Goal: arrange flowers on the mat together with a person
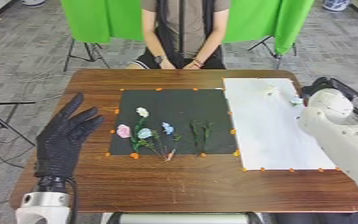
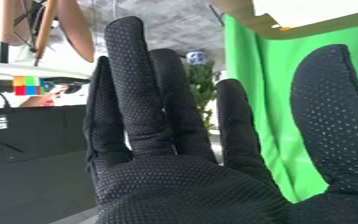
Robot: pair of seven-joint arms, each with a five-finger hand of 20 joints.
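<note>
On my head view, the left arm [image 1: 42, 209] comes up at seven o'clock in glossy white, its smooth, rounded end carrying small dark markings. Above it, toward eight o'clock, I see the left hand [image 1: 62, 145] in a black fabric glove, with a black cable [image 1: 72, 192] running beside the wrist. Between three and four o'clock the right arm [image 1: 340, 142] is white too, built of bulging, rounded sections dotted with small dark spots. The right hand [image 1: 316, 87], between two and three, is black. From my wrist camera, the right hand [image 2: 189, 187] wears black mesh flecked with pale dots, its fingertips rounded.
</note>
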